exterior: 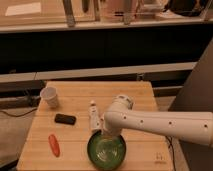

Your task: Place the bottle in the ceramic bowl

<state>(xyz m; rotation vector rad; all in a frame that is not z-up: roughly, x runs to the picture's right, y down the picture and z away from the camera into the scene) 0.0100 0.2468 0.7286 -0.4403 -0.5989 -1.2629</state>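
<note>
The gripper [102,130] is hovering beside the upright bottle [93,116], above the ceramic bowl's [90,148] rim; its grip I cannot tell. Brushing sideways could topple the bottle.

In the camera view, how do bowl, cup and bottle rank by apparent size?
Bowl, largest.
Cup and bottle: similar height, cup wider, so unsure.
The pincer is beside the bottle, over the bowl's far rim.

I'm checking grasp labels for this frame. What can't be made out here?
- Camera view, gripper: at the ceramic bowl's far rim beside the bottle, largely hidden by the arm's wrist; whether it touches the bottle is unclear.
- Bottle's base: covered by the wrist.
- Bottle's label: too small to read.
</note>
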